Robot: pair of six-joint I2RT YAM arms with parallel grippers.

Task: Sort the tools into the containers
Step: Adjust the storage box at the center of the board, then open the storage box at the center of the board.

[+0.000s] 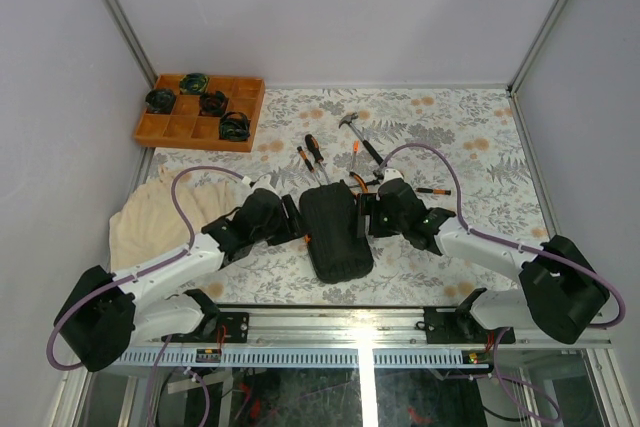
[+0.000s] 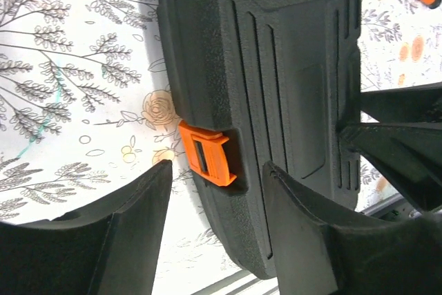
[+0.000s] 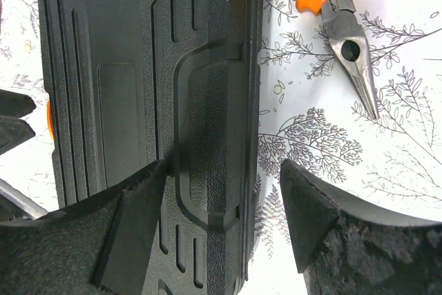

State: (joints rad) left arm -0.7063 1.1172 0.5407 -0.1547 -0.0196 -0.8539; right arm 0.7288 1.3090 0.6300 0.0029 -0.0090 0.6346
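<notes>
So the black tool case (image 1: 337,232) is sitting closed at lower centre of the top view, long side running up the frame and tilted a bit, on the floral bench (image 1: 460,137). Both arms are right up against it, one per side.

The left gripper (image 1: 298,222) is on the case's left edge. In the left wrist view the case (image 2: 290,67) fills the upper right of the frame and its little orange latch (image 2: 207,153) sits right between the gripper (image 2: 217,166) fingers. The jaws are spread: one finger is over the bench and the other is over the lid. I honestly can't tell if that one is touching the plastic.

It's the same story on the other side. The right gripper (image 1: 368,215) is at the case's right edge with its jaws wide apart. The right wrist view shows the case (image 3: 138,67) edge between the gripper (image 3: 224,167) fingers, with nothing clamped.

The tools are all still out on the bench. The pliers (image 3: 349,39) lie just beside the case's right side. Two screwdrivers (image 1: 312,152) sit just above the case, and the hammer (image 1: 358,132) is a little further up. Another screwdriver (image 1: 432,190) is off to the right.

An orange gridded tray (image 1: 150,137) with coiled things in it sits in the upper left corner, and a beige cloth (image 1: 150,217) lies at the left.
</notes>
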